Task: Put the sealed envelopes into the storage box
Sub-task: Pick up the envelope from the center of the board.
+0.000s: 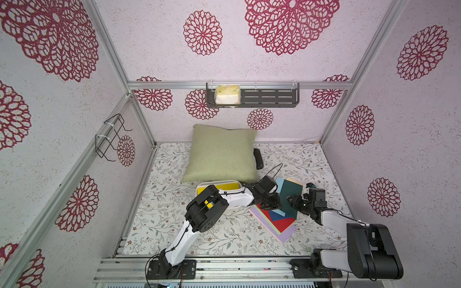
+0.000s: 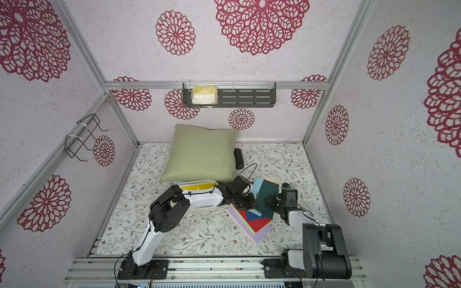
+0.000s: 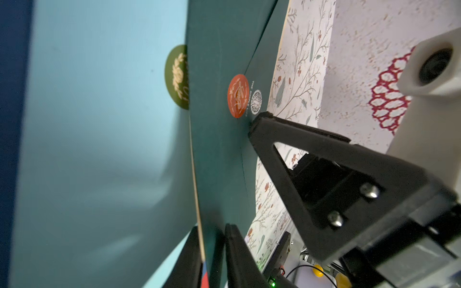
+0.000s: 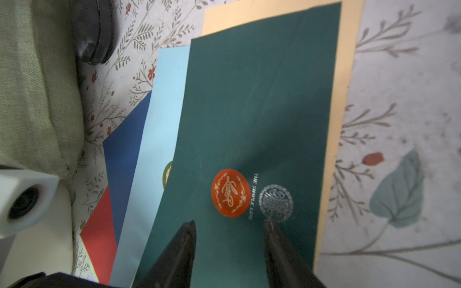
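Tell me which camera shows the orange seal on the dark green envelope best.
Right wrist: the orange seal faces it squarely, pattern legible. Left wrist shows the seal foreshortened. Both top views show only the dark green envelope; seal indiscernible.

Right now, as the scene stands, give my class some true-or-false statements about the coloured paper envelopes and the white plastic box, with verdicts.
The shallow white plastic storage box holds a yellow envelope. True.
The dark green paper envelope lies under the light blue envelope. False: it lies on top.
The dark green envelope's round seal is orange. True.
The dark slotted metal wall shelf holds nothing. False: a pale packet sits in it.
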{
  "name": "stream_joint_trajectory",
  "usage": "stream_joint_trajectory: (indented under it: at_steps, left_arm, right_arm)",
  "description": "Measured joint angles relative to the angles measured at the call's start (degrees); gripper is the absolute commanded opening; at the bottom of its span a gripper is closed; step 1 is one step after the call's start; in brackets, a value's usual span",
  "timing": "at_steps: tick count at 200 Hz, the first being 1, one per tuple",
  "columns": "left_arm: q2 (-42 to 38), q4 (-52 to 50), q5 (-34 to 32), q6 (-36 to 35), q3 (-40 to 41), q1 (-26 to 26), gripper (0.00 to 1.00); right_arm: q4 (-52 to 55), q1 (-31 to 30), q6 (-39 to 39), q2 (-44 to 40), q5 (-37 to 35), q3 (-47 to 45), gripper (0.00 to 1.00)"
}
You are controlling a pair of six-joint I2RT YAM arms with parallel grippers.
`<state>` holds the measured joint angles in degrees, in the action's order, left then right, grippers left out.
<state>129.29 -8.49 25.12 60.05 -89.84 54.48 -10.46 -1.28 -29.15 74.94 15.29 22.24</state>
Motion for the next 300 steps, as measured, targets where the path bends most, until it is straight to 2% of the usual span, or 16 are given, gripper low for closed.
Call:
stream_joint_trajectory:
  at_steps: [32, 103, 127, 155, 280, 300]
  left_arm:
    - [-0.6, -1.5, -0.4, -0.5, 0.0, 0.3, 0.34]
    - [-1.4, -1.4, 0.1, 0.0, 1.6, 1.0, 0.31]
    - [-1.7, -1.4, 0.2, 0.0, 1.6, 1.2, 0.27]
    - [-2.4, -1.7, 0.2, 0.0, 1.4, 1.2, 0.18]
    - [-2.3, -5.9, -1.1, -0.7, -3.8, 1.2, 0.17]
    - [-2.2, -6.2, -1.5, -0.7, -3.8, 1.2, 0.2]
  right_arm:
    - [0.0, 0.0, 0.0, 0.0, 0.0, 0.0, 0.5]
    - [0.0, 0.0, 0.0, 0.0, 0.0, 0.0, 0.5]
    - [0.0, 0.0, 0.0, 0.0, 0.0, 0.0, 0.5]
    - [0.0, 0.0, 0.0, 0.0, 0.0, 0.0, 0.5]
    - [-0.3, 0.0, 0.0, 0.0, 0.3, -0.1, 0.51]
    - [-0.4, 0.0, 0.0, 0.0, 0.3, -0.1, 0.51]
